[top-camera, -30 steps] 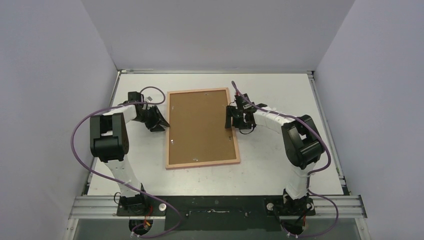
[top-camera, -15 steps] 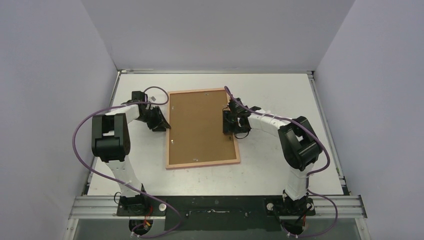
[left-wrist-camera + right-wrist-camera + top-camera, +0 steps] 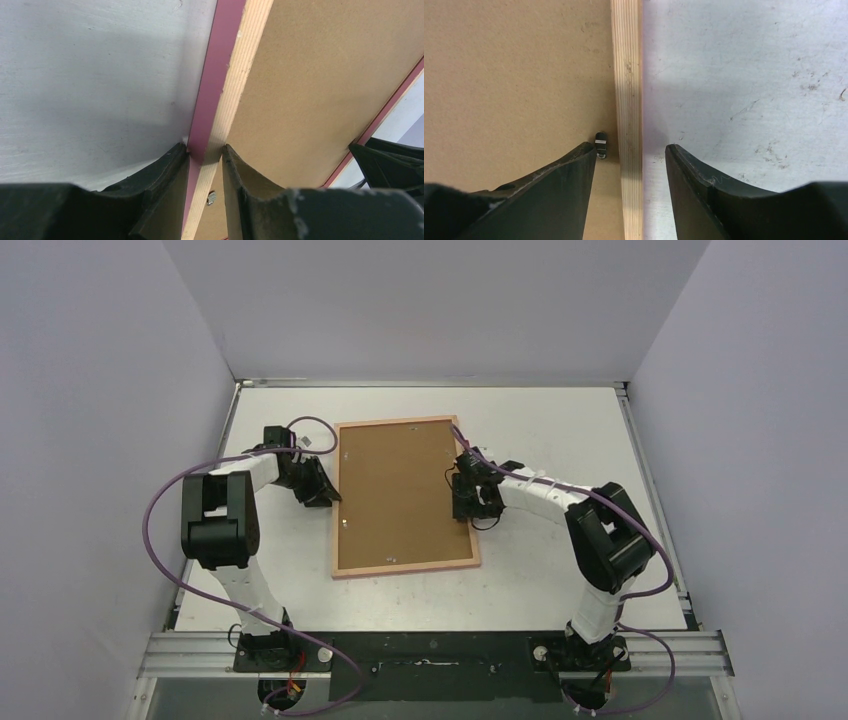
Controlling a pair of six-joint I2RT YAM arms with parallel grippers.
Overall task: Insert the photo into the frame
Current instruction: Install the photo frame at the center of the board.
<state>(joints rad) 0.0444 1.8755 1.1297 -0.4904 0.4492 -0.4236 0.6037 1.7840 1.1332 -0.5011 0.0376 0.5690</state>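
White and scuffed with faint grey marks, the bench [image 3: 560,430] sits inside pale lilac-grey walls [image 3: 430,300] on three sides. At its middle the frame [image 3: 404,567] lies face down, tan wood rails up, with the brown backing board [image 3: 400,490] set inside it. The left hand [image 3: 206,150] is clamped on the frame's left rail, one finger against its pink outer side. The right hand [image 3: 630,150] straddles the right rail with its fingers apart, near a small metal clip [image 3: 600,142].
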